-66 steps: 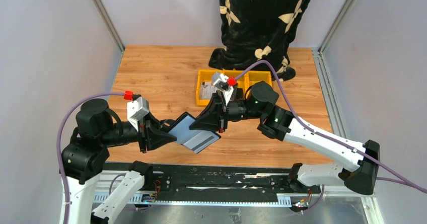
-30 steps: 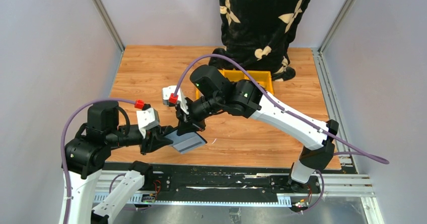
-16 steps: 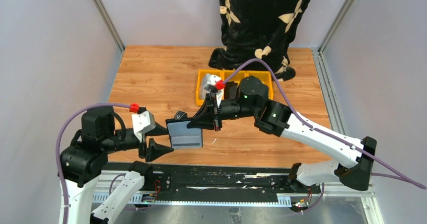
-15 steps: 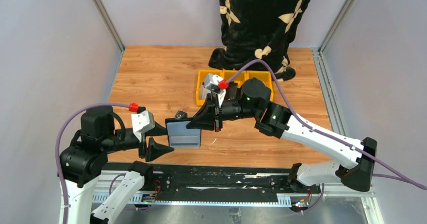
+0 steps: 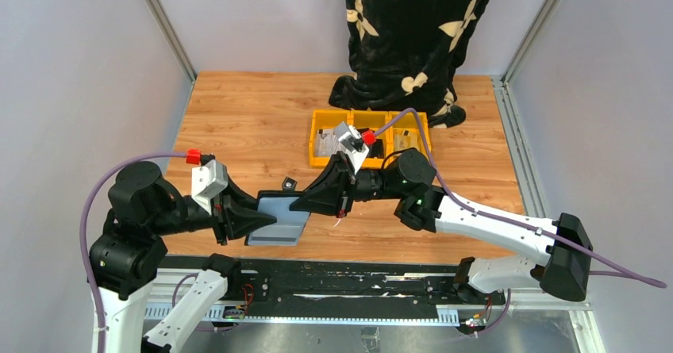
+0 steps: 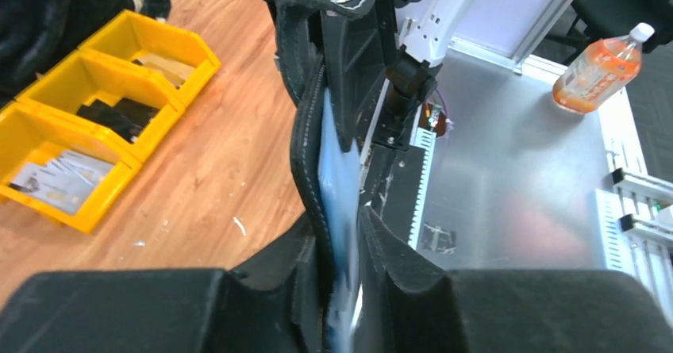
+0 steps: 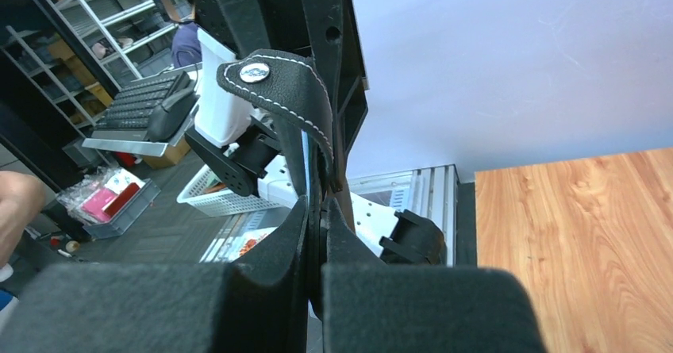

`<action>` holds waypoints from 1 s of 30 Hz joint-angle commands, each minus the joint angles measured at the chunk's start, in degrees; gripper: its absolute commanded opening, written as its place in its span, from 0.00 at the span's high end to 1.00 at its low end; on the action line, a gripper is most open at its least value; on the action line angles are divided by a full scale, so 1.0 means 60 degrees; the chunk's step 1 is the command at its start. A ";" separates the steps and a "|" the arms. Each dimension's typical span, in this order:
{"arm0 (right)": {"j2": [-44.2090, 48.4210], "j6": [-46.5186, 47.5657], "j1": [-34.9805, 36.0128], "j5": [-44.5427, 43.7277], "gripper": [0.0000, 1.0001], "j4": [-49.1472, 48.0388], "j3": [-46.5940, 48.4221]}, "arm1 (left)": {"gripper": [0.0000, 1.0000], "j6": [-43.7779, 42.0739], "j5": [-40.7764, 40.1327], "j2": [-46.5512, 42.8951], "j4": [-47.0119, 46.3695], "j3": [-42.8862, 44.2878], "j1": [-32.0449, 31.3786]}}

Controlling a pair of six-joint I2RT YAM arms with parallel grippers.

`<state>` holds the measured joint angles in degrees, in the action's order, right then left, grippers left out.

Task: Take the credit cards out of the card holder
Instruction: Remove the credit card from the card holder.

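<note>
The black card holder point(image 5: 279, 220) hangs open above the table's near edge, its grey-blue inner sleeve facing up and its snap tab point(image 5: 288, 183) sticking up behind. My left gripper point(image 5: 255, 220) is closing on its left edge; in the left wrist view point(image 6: 343, 246) the jaws stand either side of the stitched leather point(image 6: 305, 131) and the blue sleeve. My right gripper point(image 5: 305, 204) is shut on the right edge; in the right wrist view point(image 7: 319, 226) the jaws clamp the black leather point(image 7: 294, 99). I cannot tell a separate card from the sleeve.
A row of yellow bins point(image 5: 319, 160) stands behind the grippers; the left one holds pale cards point(image 5: 325, 141), also seen in the left wrist view point(image 6: 55, 182). A black patterned cloth point(image 5: 413, 28) is at the far edge.
My left gripper, open and apart from the holder half a second ago, has moved in and is closing on its left edge. The holder has tilted flatter. The right gripper keeps its hold.
</note>
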<state>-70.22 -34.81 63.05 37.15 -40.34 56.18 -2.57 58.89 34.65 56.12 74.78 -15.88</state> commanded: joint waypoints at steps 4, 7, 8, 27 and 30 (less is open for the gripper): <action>-0.0038 -0.0489 0.0310 0.0291 0.94 -0.1202 -0.0054 | 1.00 0.0370 0.0485 0.0116 -0.0355 0.0062 -0.0020; 0.0021 0.0629 0.0303 0.1385 0.71 0.1152 0.0686 | 1.00 0.0377 0.0679 0.0126 -0.0333 -0.0072 -0.0020; 0.0018 0.1328 0.0303 0.1738 0.64 0.2471 0.1156 | 1.00 0.0374 0.0710 0.0116 -0.0321 -0.0128 -0.0018; -0.3100 0.7481 0.0579 0.1377 0.87 1.3669 0.8018 | 1.00 -0.0531 0.0759 0.0456 0.0909 0.0008 -0.0033; -0.2978 0.7398 0.0574 0.0995 1.00 1.3248 0.8057 | 0.61 -0.0555 0.0543 0.0451 0.0927 0.0104 -0.0033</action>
<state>-89.12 7.29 65.69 46.78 37.39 102.35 -5.17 62.37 36.97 61.21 73.41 -15.88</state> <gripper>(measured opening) 0.043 0.068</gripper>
